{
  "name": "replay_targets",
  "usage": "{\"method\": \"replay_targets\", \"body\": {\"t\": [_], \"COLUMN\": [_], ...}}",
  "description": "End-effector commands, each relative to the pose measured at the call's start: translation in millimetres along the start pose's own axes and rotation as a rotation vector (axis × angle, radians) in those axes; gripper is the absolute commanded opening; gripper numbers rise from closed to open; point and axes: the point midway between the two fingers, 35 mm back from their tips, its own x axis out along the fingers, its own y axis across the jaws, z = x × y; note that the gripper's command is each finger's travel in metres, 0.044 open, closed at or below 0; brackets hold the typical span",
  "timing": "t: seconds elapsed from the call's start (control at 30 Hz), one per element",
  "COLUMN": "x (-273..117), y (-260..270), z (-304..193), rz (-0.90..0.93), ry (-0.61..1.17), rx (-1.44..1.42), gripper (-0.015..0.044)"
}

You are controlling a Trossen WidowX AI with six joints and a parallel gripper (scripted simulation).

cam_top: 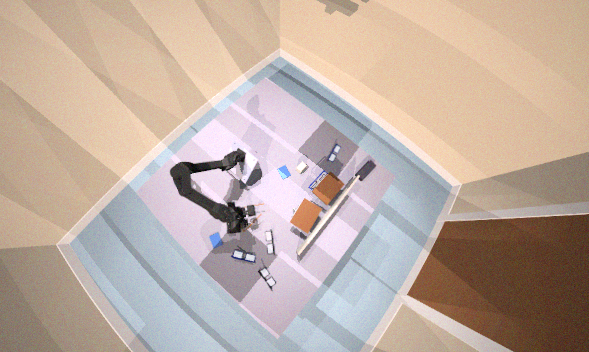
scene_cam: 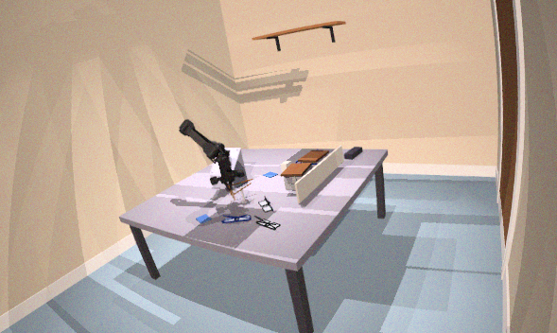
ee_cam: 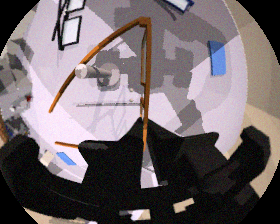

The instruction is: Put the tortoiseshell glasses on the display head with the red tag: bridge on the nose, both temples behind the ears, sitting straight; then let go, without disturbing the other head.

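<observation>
My gripper [cam_top: 243, 220] [scene_cam: 230, 187] [ee_cam: 141, 120] is shut on the orange-brown tortoiseshell glasses [ee_cam: 147, 65] [scene_cam: 242, 188]. They hang above the table, with the front upright in the wrist view and both temples unfolded to the left. A pale stand with a round-ended post [ee_cam: 95, 73] is beyond and below the glasses, between the front and the upper temple in that view; contact cannot be judged. A small red mark [ee_cam: 28, 98] shows among grey shapes at the wrist view's left edge. The features of the display heads are too small or hidden to tell.
Two brown boards [cam_top: 306, 215] [cam_top: 328, 188] stand beside a long cream panel [cam_top: 327, 216] [scene_cam: 320, 174]. Blue-framed glasses [cam_top: 243, 256] [scene_cam: 236, 219] and black-framed glasses [cam_top: 265, 275] [scene_cam: 268, 223] lie near the stand. A blue card [cam_top: 215, 240] [ee_cam: 217, 58] and a dark block [cam_top: 366, 170] lie on the table.
</observation>
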Motion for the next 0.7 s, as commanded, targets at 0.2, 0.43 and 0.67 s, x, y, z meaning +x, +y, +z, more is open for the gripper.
{"method": "replay_targets", "body": {"t": [0.2,0.43,0.67], "x": [-1.8,-1.7,-1.7], "y": [-4.5,-6.9,-9.0], "z": [-5.7,-9.3,-13.1], "rz": [0.004,0.004,0.004], "ry": [-0.006,-0.006,-0.006], "rx": [0.001,0.000,0.000], "gripper": [0.0000,0.0000,0.0000]}}
